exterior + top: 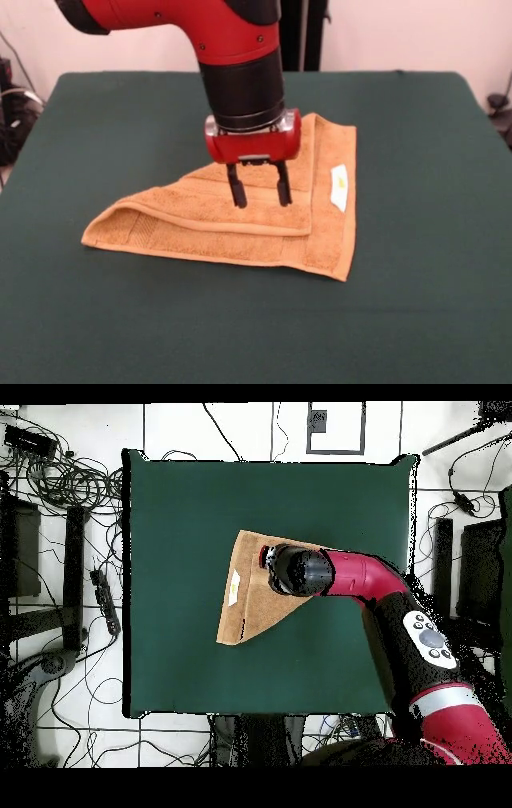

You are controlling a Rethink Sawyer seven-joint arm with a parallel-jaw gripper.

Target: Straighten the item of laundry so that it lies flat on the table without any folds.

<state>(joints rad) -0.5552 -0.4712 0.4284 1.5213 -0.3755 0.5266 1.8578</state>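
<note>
A: Front view first. What does the towel lie on?

B: A table (120, 320) covered in dark green cloth, much wider than the towel (240, 232). Behind the table is a pale wall, with a dark upright post at its middle. Cables and dark gear sit on the floor off the table's left side, and more off its right.

A: And from overhead?

B: The same green table (180, 534) stands on a white tiled floor. Black cables trail all round it, thickest on the side away from the arm (420, 644). A framed dark square lies on the floor beyond the table's top edge.

A: How is the towel lying?

B: It is orange-tan and folded over itself into a rough triangle, near the middle of the table. In the front view the upper layer covers most of the lower one, leaving a strip of the lower layer showing along the towel's near and right edges. A small white and yellow label (340, 188) sits on that right strip. The towel's left corner bulges up a little at the fold.

A: Where is the pincer against the towel?

B: The pincer (259, 195) hangs straight down over the towel's upper layer, left of the label. Its two black fingers (238, 192) stand apart with nothing between them. Their tips are at or just above the cloth; I cannot tell whether they touch.
</note>
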